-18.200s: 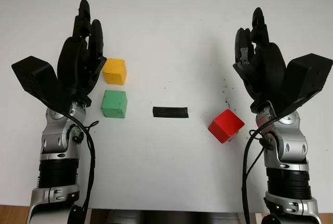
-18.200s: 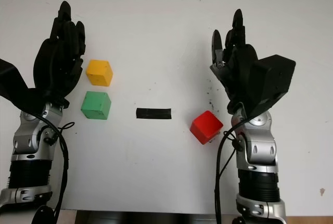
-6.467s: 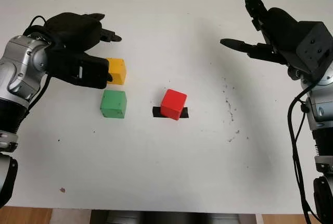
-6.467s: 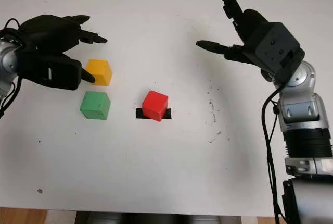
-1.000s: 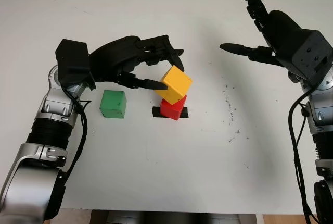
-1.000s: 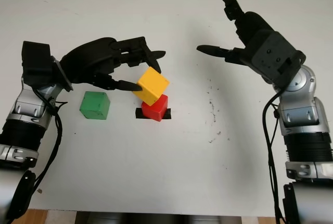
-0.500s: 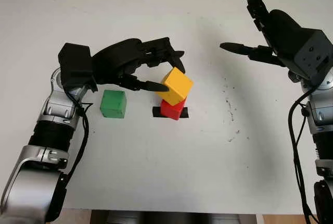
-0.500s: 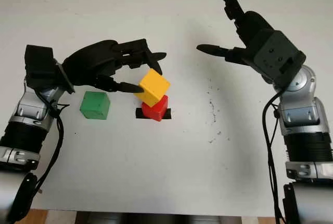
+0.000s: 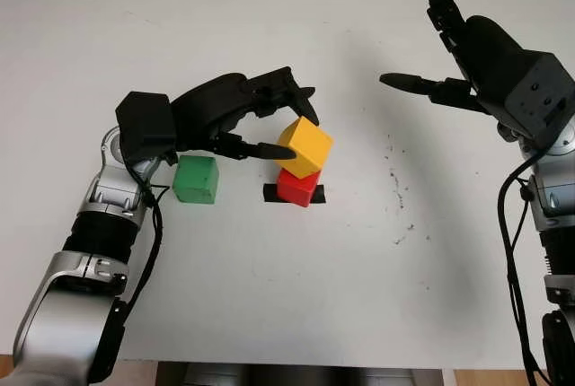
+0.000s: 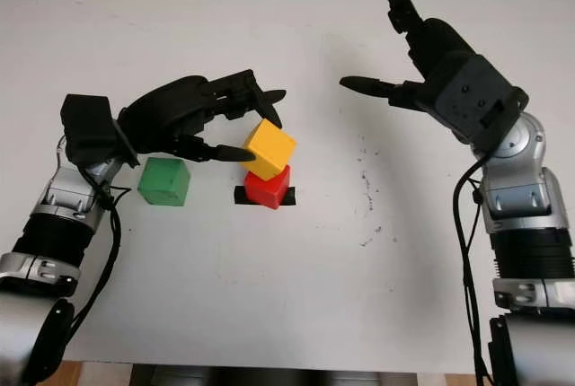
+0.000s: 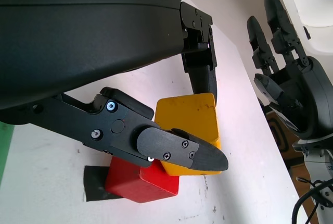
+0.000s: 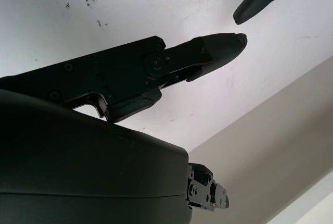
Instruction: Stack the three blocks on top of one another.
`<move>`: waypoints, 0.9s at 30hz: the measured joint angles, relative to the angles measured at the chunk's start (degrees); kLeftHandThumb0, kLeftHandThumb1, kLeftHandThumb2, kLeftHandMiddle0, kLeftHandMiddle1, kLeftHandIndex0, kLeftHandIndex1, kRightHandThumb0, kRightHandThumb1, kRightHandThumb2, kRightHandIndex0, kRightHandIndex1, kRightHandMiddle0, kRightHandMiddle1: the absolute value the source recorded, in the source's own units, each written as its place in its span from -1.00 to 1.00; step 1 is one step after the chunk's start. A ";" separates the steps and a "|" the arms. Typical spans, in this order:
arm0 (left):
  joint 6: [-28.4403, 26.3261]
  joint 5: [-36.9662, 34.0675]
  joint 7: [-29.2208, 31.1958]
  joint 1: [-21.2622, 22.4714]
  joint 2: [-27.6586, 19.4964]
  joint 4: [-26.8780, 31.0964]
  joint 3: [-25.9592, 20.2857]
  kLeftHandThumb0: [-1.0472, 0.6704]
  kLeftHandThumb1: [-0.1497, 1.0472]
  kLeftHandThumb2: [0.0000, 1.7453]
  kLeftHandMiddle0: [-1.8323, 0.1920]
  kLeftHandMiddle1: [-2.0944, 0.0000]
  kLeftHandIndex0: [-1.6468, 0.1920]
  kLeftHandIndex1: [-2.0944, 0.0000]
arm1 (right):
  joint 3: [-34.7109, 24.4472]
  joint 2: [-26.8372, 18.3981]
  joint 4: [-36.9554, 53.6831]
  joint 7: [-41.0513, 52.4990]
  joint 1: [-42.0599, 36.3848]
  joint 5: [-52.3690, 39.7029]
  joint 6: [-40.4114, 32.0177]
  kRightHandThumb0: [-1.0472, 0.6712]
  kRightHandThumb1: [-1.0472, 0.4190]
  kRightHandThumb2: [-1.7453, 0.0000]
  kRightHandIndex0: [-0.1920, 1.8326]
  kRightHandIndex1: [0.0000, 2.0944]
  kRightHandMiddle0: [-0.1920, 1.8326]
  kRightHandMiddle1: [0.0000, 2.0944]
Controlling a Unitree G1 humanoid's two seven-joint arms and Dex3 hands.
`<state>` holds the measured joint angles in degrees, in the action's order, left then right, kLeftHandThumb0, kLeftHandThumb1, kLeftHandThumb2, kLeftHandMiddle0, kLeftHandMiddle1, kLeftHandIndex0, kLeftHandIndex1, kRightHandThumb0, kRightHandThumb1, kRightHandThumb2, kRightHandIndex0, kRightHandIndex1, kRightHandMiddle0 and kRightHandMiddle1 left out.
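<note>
Yellow block [image 9: 305, 146]: held tilted directly above the red block [image 9: 297, 188], one lower edge or corner touching or nearly touching the red block's top; full seating is not seen.
Red block: set on the black tape strip [image 9: 269, 192] on the white tabletop [image 9: 287, 296]; this block is taken as the landmark.
Green block [image 9: 196, 179]: on the tabletop just beside the red block, on the side of the left arm, apart from it and untouched.
Left hand [image 9: 235, 115]: reached in over the red block, its fingers [image 11: 182, 148] closed on the yellow block from two opposite sides, as the left wrist view shows.
Right hand [image 9: 476, 54]: raised well apart from the red block on its far right side, open and holding nothing.
Step in hand: judged to be the setting of the yellow block on the red block; the green block is not yet stacked.
Risk, tilt: if the yellow block is released while tilted, it may be tipped off the red block or left overhanging one edge.
Risk, base: if the yellow block is pressed down off-centre, the red block may be pushed off the tape strip.
Risk, withdrawal: the yellow block may be dragged by a finger as the fingers are opened.
Risk, later: a crooked second layer would leave poor support for the green block.
</note>
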<state>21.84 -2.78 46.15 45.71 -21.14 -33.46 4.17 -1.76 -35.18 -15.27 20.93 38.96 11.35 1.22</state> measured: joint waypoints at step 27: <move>0.50 0.63 0.03 -0.08 -0.44 -0.31 0.62 -0.40 1.00 -0.63 0.68 0.95 0.55 -0.72 | -0.28 0.00 1.80 2.40 -0.40 -2.80 -3.69 -0.59 -1.00 0.86 -1.00 -1.00 -1.00 -1.00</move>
<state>22.34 -2.15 46.18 45.62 -21.58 -33.77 4.79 -2.04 -35.18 -13.46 23.33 38.56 8.54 -2.47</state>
